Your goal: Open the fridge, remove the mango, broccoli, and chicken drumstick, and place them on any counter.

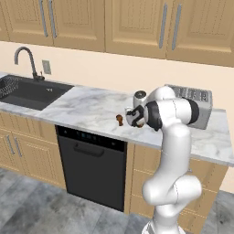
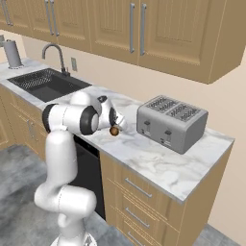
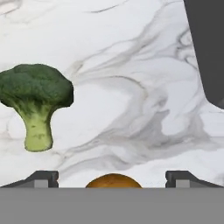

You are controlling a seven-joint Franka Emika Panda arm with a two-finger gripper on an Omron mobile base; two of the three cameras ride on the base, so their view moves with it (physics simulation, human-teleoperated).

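Observation:
The hand view looks down on the marbled counter (image 3: 131, 87). On it lies the broccoli (image 3: 37, 98), dark green head up and pale stem down, at the left. The round orange mango (image 3: 113, 181) peeks in at the bottom edge, between the two finger tips of my gripper (image 3: 112, 177), which stand wide apart and clear of it: open. From the base, the gripper (image 1: 135, 116) (image 2: 116, 120) hovers low over the counter (image 1: 87, 109) left of the toaster. A small reddish-brown piece, seemingly the chicken drumstick (image 1: 119, 119) (image 2: 114, 130), lies beside it. The fridge is out of view.
A silver toaster (image 1: 201, 107) (image 2: 170, 120) stands on the counter right of the gripper, its dark side (image 3: 210, 43) close by. The dark sink (image 1: 27, 91) with its curved faucet (image 1: 25, 57) is at the left. A black dishwasher (image 1: 93, 167) sits below.

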